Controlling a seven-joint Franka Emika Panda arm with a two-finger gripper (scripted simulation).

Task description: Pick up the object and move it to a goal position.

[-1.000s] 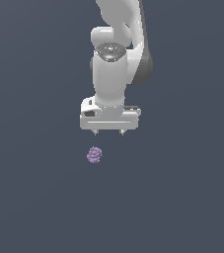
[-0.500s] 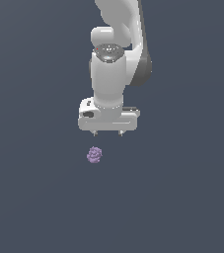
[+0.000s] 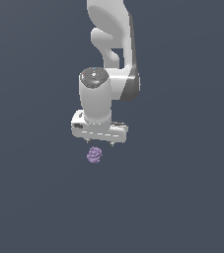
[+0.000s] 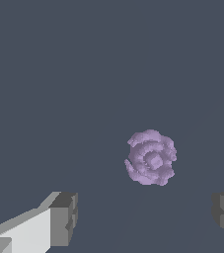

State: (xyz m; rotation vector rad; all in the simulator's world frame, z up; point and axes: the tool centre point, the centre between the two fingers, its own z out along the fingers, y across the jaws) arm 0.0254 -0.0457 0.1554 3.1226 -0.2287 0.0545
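While hanging with jaws spread wide and gripping nothing: gripper (image 3: pixel 100 143) sitting just above the object (image 3: pixel 94 155).

Lying low of centre in the exterior view, slightly toward that view's left of the fingertips; in the wrist view, object (image 4: pixel 151 157) showing beyond the gap between the fingers (image 4: pixel 64 218), not yet straddled.

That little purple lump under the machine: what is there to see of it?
The purple lump is a small, pale-purple, bumpy cluster, like a berry, its knobs ringed around a raised middle in the wrist view. It looks matte and whole. It lies on the plain dark grey floor, just below the open pincer and far smaller than it. Nothing but the floor touches it.
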